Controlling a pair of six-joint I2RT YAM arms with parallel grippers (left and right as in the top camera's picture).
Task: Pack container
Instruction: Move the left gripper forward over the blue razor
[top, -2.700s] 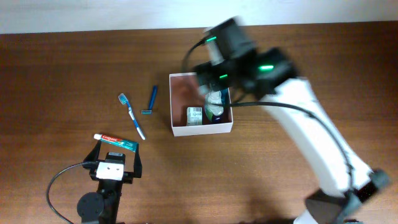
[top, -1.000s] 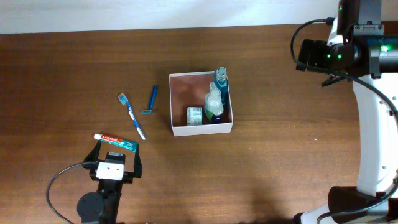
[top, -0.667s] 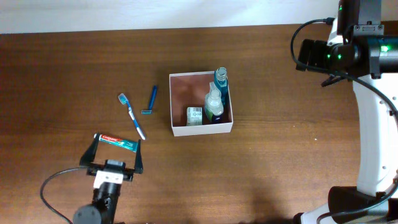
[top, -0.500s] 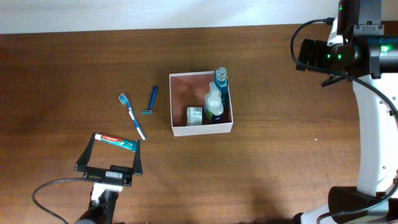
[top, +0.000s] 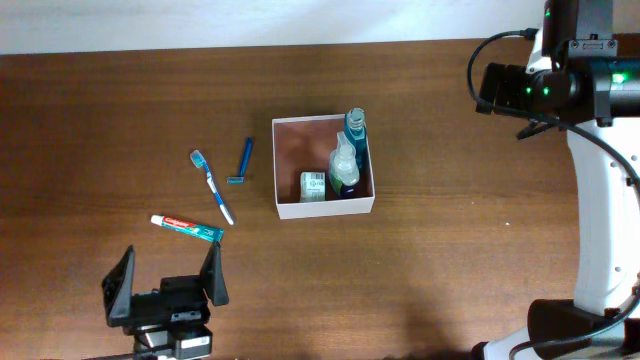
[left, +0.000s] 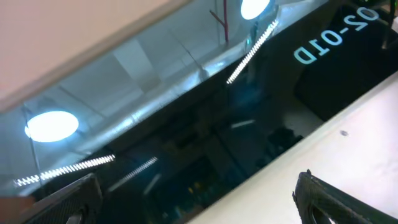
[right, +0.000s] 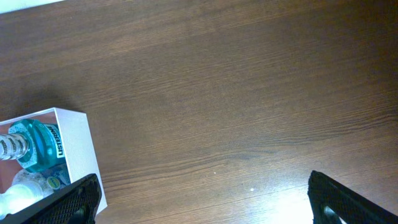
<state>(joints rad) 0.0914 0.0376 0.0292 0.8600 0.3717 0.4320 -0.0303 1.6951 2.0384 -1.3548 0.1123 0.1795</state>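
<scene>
Near counter edge: left gripper (top: 165, 283), jaws wide, nothing held; its wrist camera points up, off the counter. Far right: right gripper (right: 205, 202), also wide and empty, well apart from the loose items.

Mid-counter: container (top: 325, 209), white walls, reddish-brown inside. 2 bottles (top: 347, 160) stand along its right wall, with a small carton (top: 313, 185) beside them.

Loose to its left: toothpaste (top: 187, 227), toothbrush (top: 212, 186), razor (top: 241, 160).

Toothpaste lies just ahead of the left gripper, toward the container. Its long axis runs nearly left-right, along the jaw gap. Left arm is nearer; a wrist turn looks necessary.
</scene>
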